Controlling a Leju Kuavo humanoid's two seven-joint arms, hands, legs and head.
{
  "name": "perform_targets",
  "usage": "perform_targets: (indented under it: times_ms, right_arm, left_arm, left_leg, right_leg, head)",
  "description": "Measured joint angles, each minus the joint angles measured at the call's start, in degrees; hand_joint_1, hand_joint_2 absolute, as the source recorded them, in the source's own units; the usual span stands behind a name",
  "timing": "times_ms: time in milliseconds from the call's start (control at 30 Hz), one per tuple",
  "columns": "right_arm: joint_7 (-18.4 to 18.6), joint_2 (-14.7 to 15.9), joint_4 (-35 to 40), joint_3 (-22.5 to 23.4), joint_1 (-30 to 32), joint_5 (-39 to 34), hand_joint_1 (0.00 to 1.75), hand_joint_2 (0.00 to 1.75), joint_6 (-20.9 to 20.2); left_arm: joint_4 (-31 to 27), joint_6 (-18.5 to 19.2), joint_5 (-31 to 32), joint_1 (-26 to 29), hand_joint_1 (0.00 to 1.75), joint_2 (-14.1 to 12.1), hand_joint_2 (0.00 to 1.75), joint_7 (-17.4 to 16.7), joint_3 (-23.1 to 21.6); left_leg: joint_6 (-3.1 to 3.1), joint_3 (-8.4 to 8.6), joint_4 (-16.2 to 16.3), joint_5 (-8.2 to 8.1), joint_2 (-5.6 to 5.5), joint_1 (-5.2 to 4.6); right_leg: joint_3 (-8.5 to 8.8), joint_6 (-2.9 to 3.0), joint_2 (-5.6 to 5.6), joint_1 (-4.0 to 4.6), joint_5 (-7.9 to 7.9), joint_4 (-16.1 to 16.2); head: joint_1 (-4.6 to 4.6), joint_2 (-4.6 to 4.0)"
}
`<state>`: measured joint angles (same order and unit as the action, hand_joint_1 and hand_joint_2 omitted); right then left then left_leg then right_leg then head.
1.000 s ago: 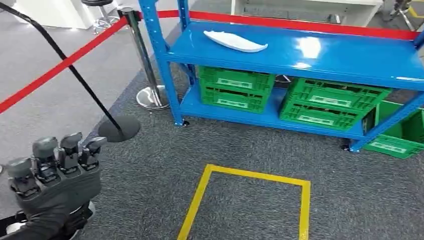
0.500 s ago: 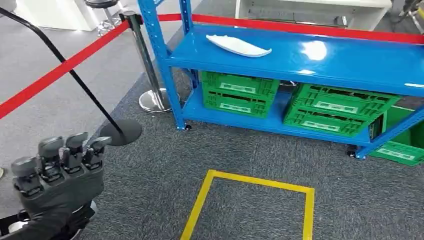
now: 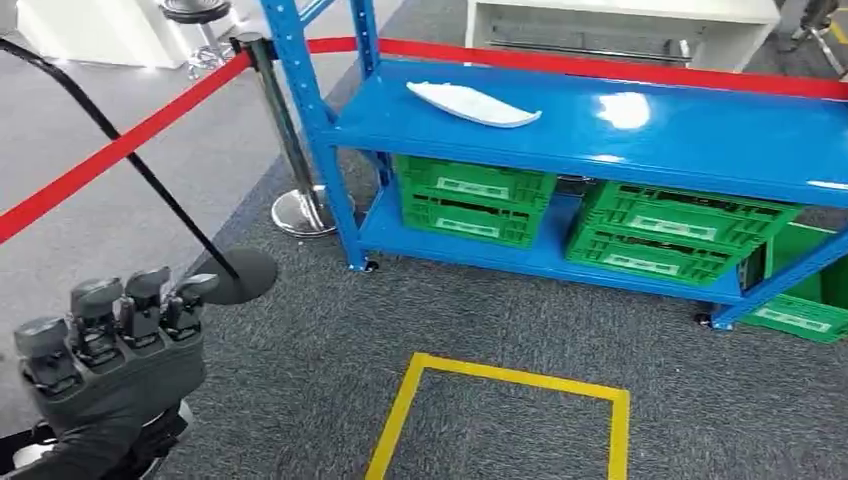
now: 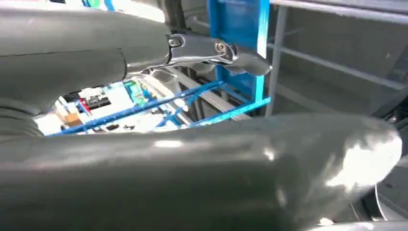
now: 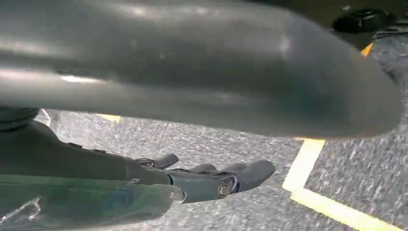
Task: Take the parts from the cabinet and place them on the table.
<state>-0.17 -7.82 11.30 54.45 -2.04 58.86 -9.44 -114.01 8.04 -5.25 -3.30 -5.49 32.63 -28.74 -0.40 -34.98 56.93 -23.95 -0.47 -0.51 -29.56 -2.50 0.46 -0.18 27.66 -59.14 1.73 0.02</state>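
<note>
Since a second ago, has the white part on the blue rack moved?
No. The white part keeps its place near the blue rack's left post; only the camera shifted.

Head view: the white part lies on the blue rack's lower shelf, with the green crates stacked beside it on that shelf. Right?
Not quite. In the head view the white part lies on the upper shelf of the blue rack; the green crates sit on the lower shelf, beneath it, not beside it.
</note>
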Motion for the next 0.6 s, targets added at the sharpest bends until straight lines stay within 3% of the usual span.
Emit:
perform_targets:
  times_ms: [67, 100, 167, 200, 233, 267, 300, 333, 367, 400, 433, 467, 533, 567, 600]
  right_arm:
    - [0.5, 0.0, 0.0, 0.8, -0.1, -1.0, 0.0, 0.0, 0.0]
    - [0.5, 0.0, 0.0, 1.2, -0.3, -1.6, 0.0, 0.0, -0.1]
    - [0.5, -0.1, 0.0, 2.3, -0.6, -3.3, 0.0, 0.0, -0.1]
    - [0.5, -0.1, 0.0, 2.9, -0.5, -3.8, 0.0, 0.0, -0.1]
    - [0.5, -0.1, 0.0, 3.6, -0.4, -4.3, 0.0, 0.0, -0.1]
    - [0.5, -0.1, 0.0, 4.0, -0.3, -4.7, 0.0, 0.0, 0.0]
    - [0.4, -0.1, 0.0, 4.5, -0.2, -4.9, 0.0, 0.0, 0.1]
    - [0.3, -0.1, 0.0, 4.9, -0.3, -5.1, 0.0, 0.0, 0.2]
    - [0.1, -0.1, 0.0, 5.3, -0.3, -5.3, 0.0, 0.0, 0.3]
    - [0.1, -0.1, -0.1, 5.6, -0.4, -5.5, 0.0, 0.0, 0.3]
    - [0.0, -0.2, -0.1, 5.9, -0.9, -5.7, 0.0, 0.0, 0.3]
    - [-0.1, -0.3, -0.1, 6.1, -1.0, -5.7, 0.0, 0.0, 0.3]
    - [-0.2, -0.3, -0.1, 6.5, -0.9, -5.7, 0.0, 0.0, 0.3]
    - [-0.3, -0.3, -0.1, 6.6, -0.8, -5.1, 0.0, 0.0, 0.3]
    - [-0.3, -0.3, -0.1, 6.6, -0.8, -4.4, 0.0, 0.0, 0.3]
  left_arm:
    - [0.0, 0.0, 0.1, 0.0, 0.0, 0.2, 0.0, 0.0, 0.0]
    - [0.0, 0.0, 0.1, -0.1, 0.0, 0.2, 0.0, 0.0, 0.0]
    - [0.0, -0.1, 0.2, -0.1, 0.0, 0.2, 0.0, 0.0, 0.0]
    - [0.0, -0.2, 0.3, -0.1, 0.0, 0.2, 0.0, 0.0, 0.0]
    - [0.0, -0.2, 0.5, 0.0, 0.0, 0.2, 0.0, 0.0, -0.1]
    - [0.0, -0.3, 0.6, 0.0, 0.0, 0.2, 0.0, 0.0, -0.1]
    - [0.0, -0.3, 0.6, 0.0, 0.0, 0.2, 0.0, 0.0, -0.1]
    - [0.0, -0.4, 0.6, 0.0, 0.0, 0.2, 0.0, 0.0, -0.1]
    - [0.0, -0.5, 0.6, 0.0, 0.0, 0.2, 0.0, 0.0, -0.1]
    - [0.0, -0.5, 0.7, 0.0, 0.0, 0.2, 0.0, 0.0, -0.1]
    - [-0.1, -0.6, 0.7, 0.0, 0.0, 0.2, 0.0, 0.0, -0.1]
    - [-0.2, -0.6, 0.7, 0.0, 0.0, 0.2, 0.0, 0.0, -0.2]
    - [-0.2, -0.6, 0.7, 0.0, 0.0, 0.2, 0.0, 0.0, -0.2]
    - [-0.3, -0.7, 0.7, 0.0, 0.0, 0.2, 0.0, 0.0, -0.2]
    - [-0.3, -0.7, 0.8, 0.0, 0.0, 0.2, 0.0, 0.0, -0.2]
  left_leg:
    - [0.84, 1.59, -0.1, -0.1, 0.26, 0.22]
    - [1.18, 2.1, -0.1, -0.44, 0.49, 0.22]
    - [1.46, 2.6, -0.1, -1.12, 0.84, 0.13]
    - [1.5, 2.82, -0.1, -1.46, 1.03, 0.1]
    - [1.49, 3.19, -0.1, -1.84, 1.14, 0.09]
    - [1.42, 3.72, -0.1, -2.27, 1.3, 0.1]
    - [1.29, 4.41, -0.1, -2.78, 1.52, 0.14]
    - [1.11, 5.38, -0.1, -3.39, 1.91, 0.2]
    - [0.81, 6.4, -0.1, -4.15, 2.42, 0.26]
    - [0.41, 7.04, -0.1, -4.7, 2.81, 0.03]
    - [0.09, 7.01, 0.0, -5.0, 3.19, -0.35]
    - [-0.08, 7.04, -0.4, -5.26, 3.71, -0.47]
    - [-0.51, 7.77, -0.3, -5.33, 3.97, -0.37]
    - [-0.84, 7.84, 0.2, -5.63, 3.38, -0.25]
    - [-1.17, 6.81, 2.3, -6.21, 2.21, -0.17]
  right_leg:
    - [0.35, -0.41, -0.05, -0.14, 1.05, -0.7]
    - [-0.52, -0.49, -0.05, -0.14, 2.39, -2.9]
    - [-6.02, -0.67, -0.04, -0.13, 6.59, -11.9]
    - [-8.57, -0.84, -0.04, -0.13, 7.83, -15.5]
    - [-10.33, -0.86, -0.05, -0.13, 7.7, -17.2]
    - [-10.61, -0.85, -0.06, -0.13, 6.1, -16.1]
    - [-9.8, -0.74, -0.14, -0.14, 3.37, -12.9]
    - [-8.01, -0.59, -0.55, -0.14, -0.3, -7.9]
    - [-6.05, -0.67, -2.15, -0.11, -4.18, -2.4]
    - [-5.74, -0.76, -4.12, 0.38, -3.74, -1.1]
    - [-5.8, 0.37, -4.22, 0.5, -2.34, -0.3]
    - [-5.45, 0.67, -3.47, 0.48, -3.41, -0.2]
    - [-5.15, 1.22, -2.04, 0.21, -3.38, -0.1]
    - [-4.72, 1.4, -1.64, 0.06, -3.31, 0.0]
    - [-4.44, 1.69, -1.42, 0.0, -3.12, 0.0]
  head:
    - [-0.15, 0.0]
    - [-0.48, -0.02]
    - [-0.57, 0.0]
    - [-0.66, -0.02]
    - [-0.7, -0.02]
    - [-0.66, 0.0]
    - [-0.74, -0.02]
    - [-0.74, 0.0]
    - [-0.76, -0.02]
    - [-0.79, -0.02]
    - [-0.96, 0.0]
    - [-0.79, -0.02]
    - [-0.61, -0.02]
    - [-0.59, -0.02]
    - [-0.44, -0.02]
